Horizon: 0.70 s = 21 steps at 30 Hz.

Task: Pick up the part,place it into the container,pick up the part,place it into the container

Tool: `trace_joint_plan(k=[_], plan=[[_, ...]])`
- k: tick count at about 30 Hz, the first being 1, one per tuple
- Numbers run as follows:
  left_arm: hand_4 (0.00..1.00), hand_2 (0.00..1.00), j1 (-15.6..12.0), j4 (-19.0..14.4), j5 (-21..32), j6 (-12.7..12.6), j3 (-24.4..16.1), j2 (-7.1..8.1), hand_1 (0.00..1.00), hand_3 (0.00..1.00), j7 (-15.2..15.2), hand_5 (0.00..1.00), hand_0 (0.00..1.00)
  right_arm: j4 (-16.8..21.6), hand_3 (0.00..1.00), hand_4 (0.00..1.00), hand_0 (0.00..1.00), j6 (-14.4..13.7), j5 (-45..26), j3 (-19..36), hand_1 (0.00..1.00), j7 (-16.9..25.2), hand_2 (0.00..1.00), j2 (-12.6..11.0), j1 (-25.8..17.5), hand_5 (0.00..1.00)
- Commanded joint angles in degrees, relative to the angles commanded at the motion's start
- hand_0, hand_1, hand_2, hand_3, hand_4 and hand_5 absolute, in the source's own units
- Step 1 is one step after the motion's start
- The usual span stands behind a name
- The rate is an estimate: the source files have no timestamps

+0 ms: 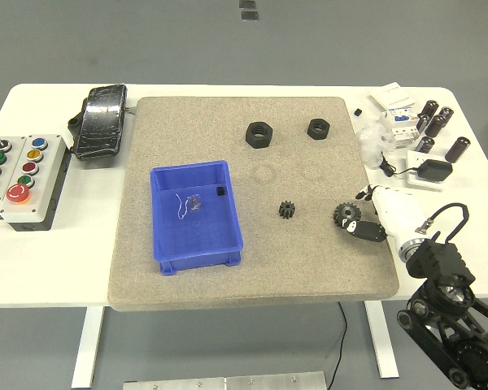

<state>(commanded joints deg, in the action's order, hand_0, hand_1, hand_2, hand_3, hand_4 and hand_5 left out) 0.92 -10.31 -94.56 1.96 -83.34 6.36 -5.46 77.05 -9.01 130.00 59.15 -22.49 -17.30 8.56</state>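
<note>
We see our right hand (pixel 366 213) at the mat's (pixel 187 276) right edge, its fingers (pixel 366 230) reaching toward the big gear (pixel 346 214). They touch it or sit just beside it; whether they have closed on it we cannot tell, since the lower fingertip overlaps the gear's lower edge. The gear looks to lie flat on the mat, not lifted.

Just beyond the fingertips, farther in over the mat, lies the small gear (pixel 287 210). Well beyond that stands the blue bin (pixel 163 227), and far ahead of the fingers sit two black nuts (pixel 259 133).

We judge the task barely begun: the first pick is under way at most, and both placements are left. The bin holds only a thin wire and a small dark speck near its far wall; what these are is hard to make out, and neither looks like a gear.

Our left arm is out of view.
</note>
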Motion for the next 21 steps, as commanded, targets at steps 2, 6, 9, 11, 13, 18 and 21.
trace_joint_plan(k=[2,6,9,11,13,18,21], plan=[[0.705,0.643,0.0,0.0,0.1,0.0,0.1,-0.01,0.665,0.666,0.0,0.275,0.654,0.0,0.687,0.865,0.290,0.0,0.0,-0.1,0.456,0.0,0.687,0.0,0.0,0.435],[0.706,0.643,0.0,0.0,0.2,0.0,0.3,-0.04,0.665,0.666,0.0,0.276,0.654,0.5,0.689,0.871,0.282,-0.4,0.0,-0.9,0.442,0.3,0.673,0.1,0.1,0.433],[0.706,0.643,-0.1,0.0,-0.1,0.0,-0.1,-0.06,0.665,0.666,-0.1,0.276,0.654,1.0,0.689,0.871,0.282,-1.0,0.0,-0.9,0.442,0.6,0.673,0.2,0.0,0.433],[0.706,0.643,-0.1,0.0,-0.2,0.0,-0.3,-0.08,0.665,0.667,-0.1,0.277,0.654,1.3,0.685,0.874,0.276,-1.4,-0.1,-0.9,0.433,0.7,0.668,0.2,-0.1,0.436],[0.706,0.643,-0.2,0.0,-0.3,0.0,-0.4,-0.09,0.665,0.667,-0.2,0.277,0.654,1.6,0.685,0.874,0.276,-1.7,-0.4,-1.0,0.433,0.9,0.668,0.1,-0.1,0.436],[0.706,0.644,-0.2,0.0,-0.3,0.0,-0.4,-0.12,0.665,0.668,-0.2,0.277,0.654,2.5,0.679,0.879,0.272,-1.8,-1.1,-1.9,0.428,0.9,0.663,0.0,-0.3,0.435],[0.706,0.644,-0.2,0.0,-0.4,0.0,-0.5,-0.15,0.665,0.668,-0.3,0.277,0.654,2.6,0.679,0.879,0.272,-1.8,-1.1,-2.5,0.428,0.9,0.663,0.1,-0.2,0.435]])
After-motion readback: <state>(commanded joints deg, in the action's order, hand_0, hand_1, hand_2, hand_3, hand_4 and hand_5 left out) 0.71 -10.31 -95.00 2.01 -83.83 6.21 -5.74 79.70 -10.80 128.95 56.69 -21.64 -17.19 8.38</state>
